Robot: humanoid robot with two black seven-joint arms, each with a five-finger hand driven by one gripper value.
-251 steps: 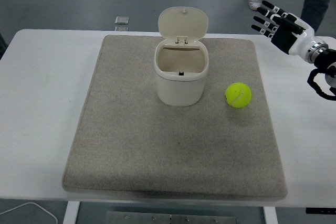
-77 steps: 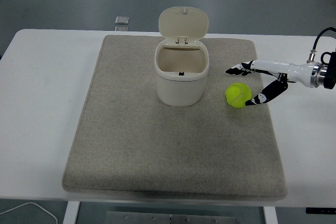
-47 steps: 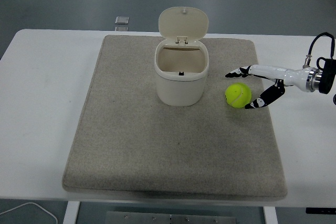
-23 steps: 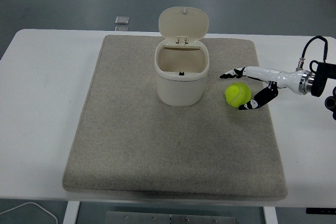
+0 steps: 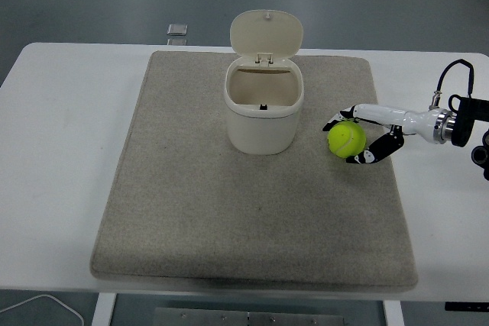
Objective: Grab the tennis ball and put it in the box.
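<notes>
White surface [image 5: 61, 150] carries a grey mat [image 5: 191, 219]; the box [image 5: 263, 112] stands at mat centre-rear, lid up, mouth open. Just right of it, the tennis ball [image 5: 346, 139] sits on the mat. Right hand [image 5: 365, 133]: fingers [image 5: 334, 120], spread wide a moment ago, have curled round the ball, touching on both sides. Grasp looks about closed; lift comes next. Left hand absent.

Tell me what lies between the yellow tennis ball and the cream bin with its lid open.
Little: in the head view only the right hand's fingertips and bare grey felt mat separate the yellow tennis ball from the cream open-lidded bin.
</notes>
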